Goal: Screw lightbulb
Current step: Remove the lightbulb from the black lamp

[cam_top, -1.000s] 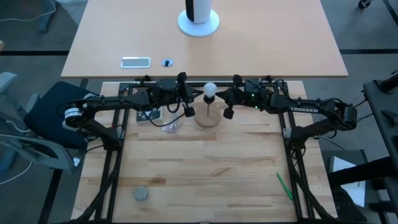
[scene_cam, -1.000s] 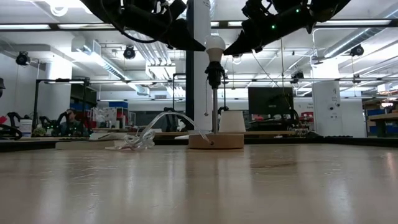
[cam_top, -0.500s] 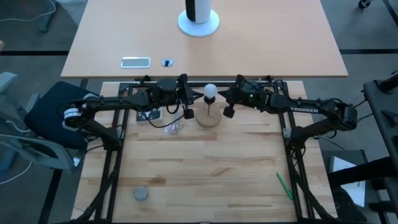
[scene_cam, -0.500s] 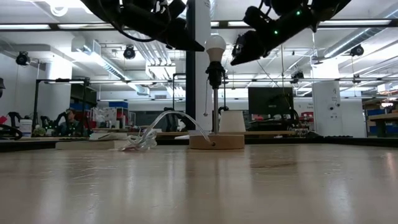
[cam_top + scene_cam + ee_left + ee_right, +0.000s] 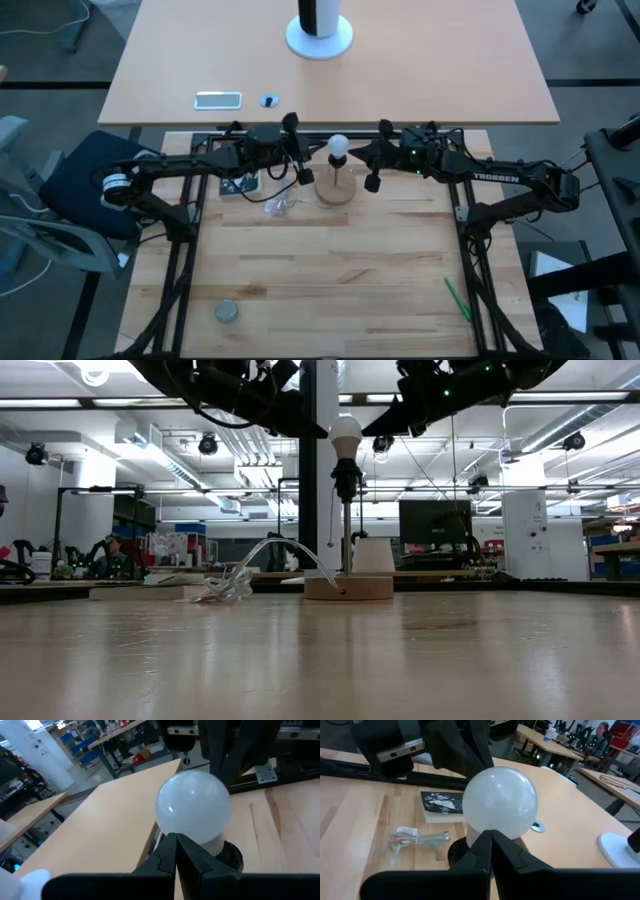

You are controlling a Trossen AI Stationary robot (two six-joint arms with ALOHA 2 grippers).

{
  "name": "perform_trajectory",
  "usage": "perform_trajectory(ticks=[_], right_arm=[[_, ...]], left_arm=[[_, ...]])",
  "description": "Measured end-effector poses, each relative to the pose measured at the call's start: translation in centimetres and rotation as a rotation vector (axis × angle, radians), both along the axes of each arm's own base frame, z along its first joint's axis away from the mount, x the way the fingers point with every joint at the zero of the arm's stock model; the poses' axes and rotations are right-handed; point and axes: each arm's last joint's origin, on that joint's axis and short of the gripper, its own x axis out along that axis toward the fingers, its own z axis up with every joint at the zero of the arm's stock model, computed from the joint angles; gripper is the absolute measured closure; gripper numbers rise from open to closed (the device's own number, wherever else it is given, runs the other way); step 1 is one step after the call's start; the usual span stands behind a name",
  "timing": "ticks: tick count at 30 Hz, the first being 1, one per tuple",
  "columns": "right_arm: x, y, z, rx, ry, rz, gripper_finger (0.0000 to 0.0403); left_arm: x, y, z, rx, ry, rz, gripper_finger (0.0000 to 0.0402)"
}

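Lightbulb [image 5: 338,146] seated in the socket [image 5: 345,478] near the desk's far edge. Left claw [image 5: 303,178] and right claw [image 5: 372,183] pressed together, empty, flanking it. Risk: nudging the stand over.

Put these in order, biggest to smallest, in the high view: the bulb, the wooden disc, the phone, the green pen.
1. Phone
2. Wooden disc; close to the phone, so that order is unsure
3. Green pen; long but very thin
4. Bulb
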Motion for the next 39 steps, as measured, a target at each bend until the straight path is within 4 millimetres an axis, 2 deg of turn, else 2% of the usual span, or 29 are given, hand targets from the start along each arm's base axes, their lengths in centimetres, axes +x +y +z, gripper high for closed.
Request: perform_trajectory(ticks=[15,21,25,29,34,39], right_arm=[[0.3,-0.9,-0.9,0.015,0.031,-0.101,0.0403],[-1.2,-0.4,-0.5,0.026,0.094,-0.122,0.0403],[-1.6,0.1,0.2,0.025,0.057,-0.038,0.0403],[-1.0,0.1,0.7,0.010,-0.015,0.009,0.0403],[-0.2,-0.3,0.0,0.014,-0.015,0.003,0.0403],[0.1,-0.9,-0.4,0.012,-0.015,-0.092,0.0403]], left_arm=[[0.1,-0.5,-0.2,-0.018,0.015,-0.087,0.0401],[-0.3,-0.3,-0.2,-0.048,0.028,0.019,0.0401],[0.0,-0.1,0.2,-0.024,-0.024,0.023,0.0401],[0.3,-0.1,0.2,-0.003,-0.038,0.015,0.0401],[0.3,-0.2,0.0,-0.012,-0.028,-0.038,0.0401],[0.3,-0.5,0.0,-0.027,-0.027,-0.113,0.0401]])
